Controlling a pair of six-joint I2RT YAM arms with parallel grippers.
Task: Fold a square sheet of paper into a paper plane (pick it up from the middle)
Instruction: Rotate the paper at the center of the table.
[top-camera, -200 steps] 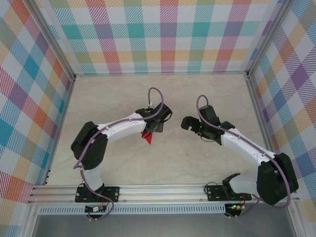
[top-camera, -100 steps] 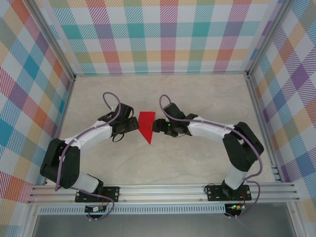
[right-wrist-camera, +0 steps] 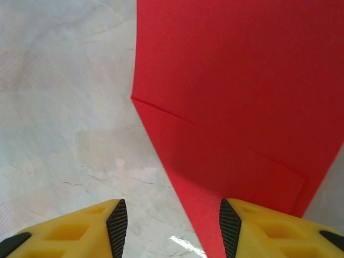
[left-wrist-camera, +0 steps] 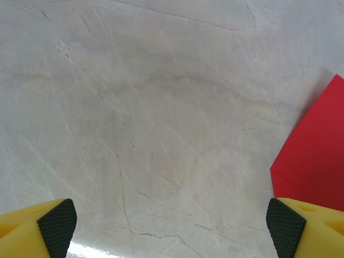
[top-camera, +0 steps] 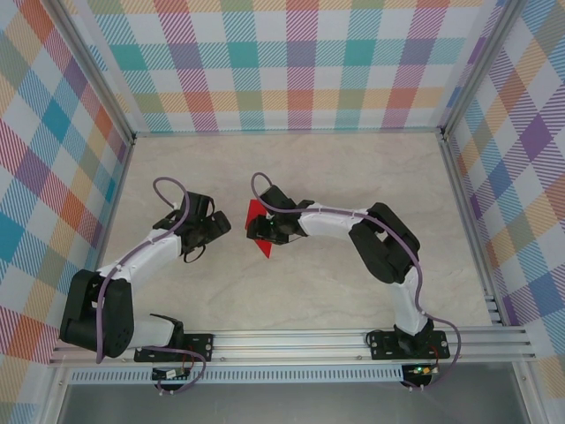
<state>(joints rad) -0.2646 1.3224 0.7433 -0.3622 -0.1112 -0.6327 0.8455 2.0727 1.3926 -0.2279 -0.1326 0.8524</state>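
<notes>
Half a second ago the red paper lay fully exposed between the two grippers, one close on each side. Now the right gripper has pushed forward over it. From above, only the sheet's far corner and its near tip show past the black wrist. The left gripper has backed off and now sits apart from the paper's edge, with bare marbled tabletop in the gap.

In the right wrist view the right gripper has its jaws part-way open, gripping nothing. The red paper spreads out ahead of the fingers, already folded: a flap edge crosses it and it tapers toward the hand. The narrow end runs down between the two black pads. The pad on the right of the picture overlaps the paper, while the other stands over bare table. Whether the pads touch the sheet cannot be told.

In the left wrist view the left gripper is spread wide and empty over bare table. The red paper lies ahead of the finger on the right of the picture, and its corner reaches about as far as that fingertip.

The shift reads as a handover of roles. The right arm appears to be lining up on the tapered end, to press a crease or pinch it, and the left has cleared room. The paper is pointed but still lies flat, so the plane looks only partly folded. Thin paper on a smooth top could slide or buckle if the jaws close off-centre.
</notes>
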